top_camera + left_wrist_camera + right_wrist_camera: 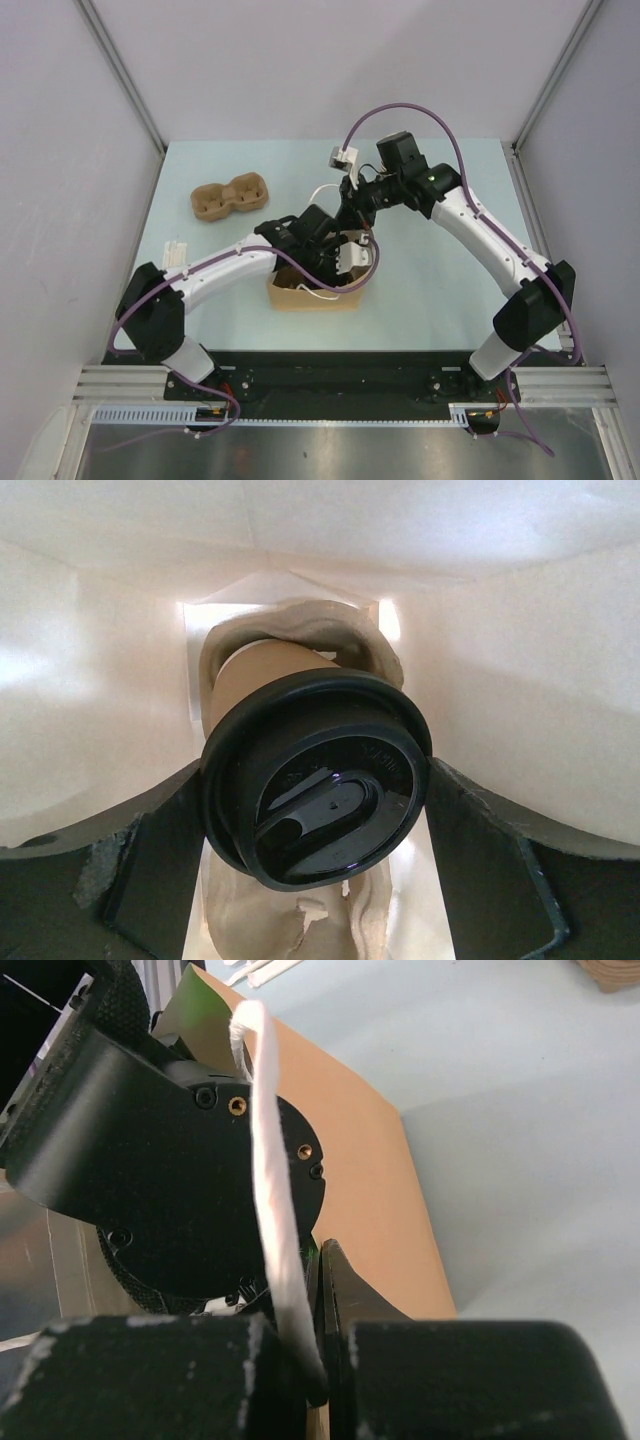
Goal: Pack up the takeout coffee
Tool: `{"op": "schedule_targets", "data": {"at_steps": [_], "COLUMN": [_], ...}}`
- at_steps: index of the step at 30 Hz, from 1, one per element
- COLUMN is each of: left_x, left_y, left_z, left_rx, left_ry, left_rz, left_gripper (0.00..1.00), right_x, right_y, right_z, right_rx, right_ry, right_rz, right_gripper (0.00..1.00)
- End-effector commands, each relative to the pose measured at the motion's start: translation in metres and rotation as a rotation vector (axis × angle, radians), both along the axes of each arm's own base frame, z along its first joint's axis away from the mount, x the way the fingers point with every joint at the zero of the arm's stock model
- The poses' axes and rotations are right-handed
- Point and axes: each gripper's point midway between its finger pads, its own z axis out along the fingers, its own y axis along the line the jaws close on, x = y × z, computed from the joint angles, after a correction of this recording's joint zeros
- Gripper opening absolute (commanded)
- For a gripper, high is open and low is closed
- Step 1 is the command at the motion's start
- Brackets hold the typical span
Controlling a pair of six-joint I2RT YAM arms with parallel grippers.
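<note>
Deep in the paper bag, the takeout coffee sits in a pulp carrier, left fingers clamped on its lid; right fingers pinch the white handle. Release is best held until it stands square

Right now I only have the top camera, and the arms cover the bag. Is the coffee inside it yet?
Observer: Yes. The left wrist view shows the takeout coffee down inside the paper bag.
Operator: Is the left gripper gripping it?
Observer: Its fingers touch the black lid on both sides.
Operator: And the right gripper?
Observer: The right wrist view shows it shut on the bag's white handle.
</note>
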Motion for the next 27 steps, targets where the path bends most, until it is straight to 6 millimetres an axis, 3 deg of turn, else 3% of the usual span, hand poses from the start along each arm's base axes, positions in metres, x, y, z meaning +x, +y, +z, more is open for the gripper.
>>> {"op": "schedule_targets", "data": {"at_steps": [1, 9, 18, 21, 22, 27], "left_x": [-0.017, -0.015, -0.012, -0.007, -0.005, 0.007], "left_y": [0.031, 0.037, 0.045, 0.040, 0.037, 0.023], "left_z": [-0.052, -0.077, -0.091, -0.082, -0.076, -0.052], "left_rx": [0.131, 0.164, 0.185, 0.163, 0.149, 0.097], "left_ry": [0.116, 0.133, 0.155, 0.136, 0.125, 0.093], "left_rz": [0.044, 0.056, 0.056, 0.061, 0.066, 0.088], "left_gripper": [0.14, 0.16, 0.22, 0.35, 0.44, 0.63], "right_x": [-0.016, -0.009, -0.006, -0.007, -0.007, -0.007], "right_y": [0.007, 0.008, 0.009, 0.008, 0.008, 0.007], "right_z": [0.028, 0.023, 0.019, 0.017, 0.018, 0.018], "right_rx": [0.064, 0.049, 0.032, 0.025, 0.024, 0.022], "right_ry": [0.032, 0.036, 0.045, 0.045, 0.044, 0.037], "right_rz": [0.054, 0.037, 0.032, 0.033, 0.032, 0.033], "right_gripper": [0.00, 0.00, 0.00, 0.00, 0.00, 0.00]}}
